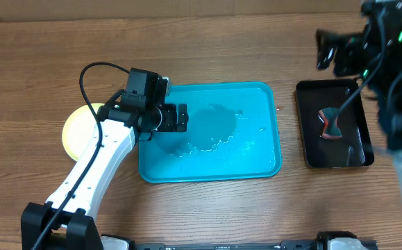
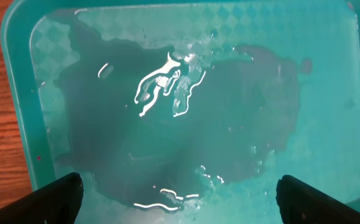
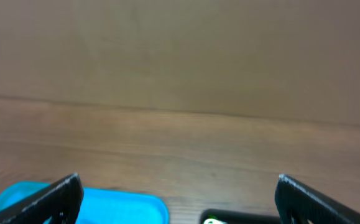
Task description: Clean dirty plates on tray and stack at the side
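The turquoise tray lies mid-table with only a film of water on it and no plate inside; the left wrist view shows its wet floor. A pale yellow-green plate lies on the table to the left of the tray, partly under my left arm. I cannot tell if other plates lie beneath it, and no blue plate shows. My left gripper hangs open and empty over the tray's left part. My right gripper is open and empty, raised at the back right.
A narrow black tray stands right of the turquoise tray and holds a grey and red cleaning tool. The right wrist view shows the turquoise tray's corner and the black tray's edge.
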Robot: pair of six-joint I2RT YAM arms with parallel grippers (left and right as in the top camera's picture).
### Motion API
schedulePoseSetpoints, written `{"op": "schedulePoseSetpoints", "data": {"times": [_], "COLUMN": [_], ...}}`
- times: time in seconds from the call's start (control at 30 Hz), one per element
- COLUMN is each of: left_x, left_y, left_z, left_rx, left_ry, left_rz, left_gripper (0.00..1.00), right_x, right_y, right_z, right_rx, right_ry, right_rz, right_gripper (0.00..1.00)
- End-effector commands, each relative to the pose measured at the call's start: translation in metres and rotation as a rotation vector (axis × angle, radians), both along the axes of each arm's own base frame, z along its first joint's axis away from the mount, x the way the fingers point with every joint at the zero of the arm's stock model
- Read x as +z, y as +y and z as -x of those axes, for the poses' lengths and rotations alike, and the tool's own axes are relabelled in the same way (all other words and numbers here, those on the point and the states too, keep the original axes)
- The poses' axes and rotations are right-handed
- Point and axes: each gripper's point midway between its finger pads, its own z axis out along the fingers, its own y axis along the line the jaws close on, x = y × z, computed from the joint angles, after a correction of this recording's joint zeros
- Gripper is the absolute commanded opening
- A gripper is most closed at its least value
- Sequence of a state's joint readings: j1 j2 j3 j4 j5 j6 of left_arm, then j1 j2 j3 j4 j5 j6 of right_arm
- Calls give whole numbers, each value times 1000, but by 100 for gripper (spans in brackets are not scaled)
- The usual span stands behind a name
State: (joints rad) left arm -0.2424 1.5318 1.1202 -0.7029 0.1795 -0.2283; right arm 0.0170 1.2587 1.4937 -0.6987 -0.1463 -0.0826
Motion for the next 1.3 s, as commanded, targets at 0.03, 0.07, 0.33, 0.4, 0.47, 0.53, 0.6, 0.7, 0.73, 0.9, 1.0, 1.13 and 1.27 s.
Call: {"op": "schedulePoseSetpoints", "data": {"times": [0.03, 0.07, 0.33, 0.4, 0.47, 0.53, 0.6, 0.7, 0.73, 0.9, 1.0, 1.13, 1.27], "left_x": [3, 3, 3, 3, 3, 3, 3, 3, 3, 3, 3, 3, 3], "left_y": [1, 1, 1, 1, 1, 1, 1, 1, 1, 1, 1, 1, 1], "left_z": [-4, -4, -4, -4, -4, -4, -4, -4, -4, -4, -4, -4, -4], "left_rx": [-9, -9, -9, -9, -9, -9, -9, -9, -9, -9, -9, -9, -9], "left_ry": [-15, -15, -15, -15, -15, -15, -15, -15, -15, -15, -15, -15, -15], "left_rz": [-9, -9, -9, -10, -9, -9, -9, -9, -9, -9, -9, -9, -9], "left_gripper": [100, 100, 100, 100, 100, 100, 100, 100, 100, 100, 100, 100, 100], "right_x": [-12, -18, -81, -96, -111, -125, -138, -151, -154, -167, -176, -180, -189], "right_y": [10, 10, 8, 8, 8, 7, 8, 8, 8, 9, 8, 9, 10], "right_z": [37, 44, 96, 106, 117, 125, 131, 137, 138, 141, 141, 144, 146], "right_rx": [46, 46, 46, 47, 47, 47, 51, 52, 53, 56, 55, 60, 62], "right_ry": [-111, -140, -332, -377, -428, -462, -494, -525, -530, -539, -534, -518, -484], "right_rz": [-16, -16, -21, -21, -22, -22, -24, -27, -27, -28, -28, -29, -28], "right_gripper": [100, 100, 100, 100, 100, 100, 100, 100, 100, 100, 100, 100, 100]}}
